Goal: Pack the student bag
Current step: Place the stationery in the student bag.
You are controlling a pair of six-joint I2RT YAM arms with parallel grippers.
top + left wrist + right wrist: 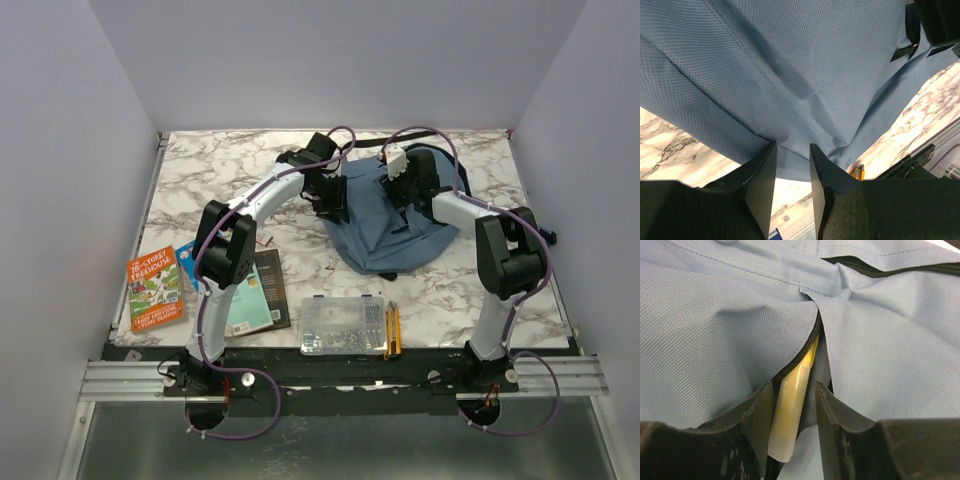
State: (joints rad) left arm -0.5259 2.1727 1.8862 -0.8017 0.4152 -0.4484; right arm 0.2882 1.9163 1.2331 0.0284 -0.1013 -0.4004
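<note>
The marble table [220,170] is carrying the student bag [385,235], which is lying flat toward the far right, its longer run appearing to slant from the far right corner toward the near centre. Both wrists are reaching over it. The left gripper [792,146] is hovering at the bag's left edge, its jaws standing a narrow gap apart, with the hem just beyond the tips and nothing pinched. The right gripper [794,386] is sitting over the bag's middle, facing the zip opening [807,347] straight ahead, and it looks the better placed arm for the next move.

Near the arms' bases, clear of the bag, an orange book [155,290], a dark book [262,290], a clear parts box [343,326] and a yellow knife [392,330] are waiting.

Smallest of all, a pale yellowish tube [792,415] is lying between the right jaws, which are standing slightly parted. A sliver of space beside it suggests it is loose rather than clamped. Its axis is running from the fingers into the opening, far end under the fabric. The zip teeth and slack cloth look likeliest to snag it.
</note>
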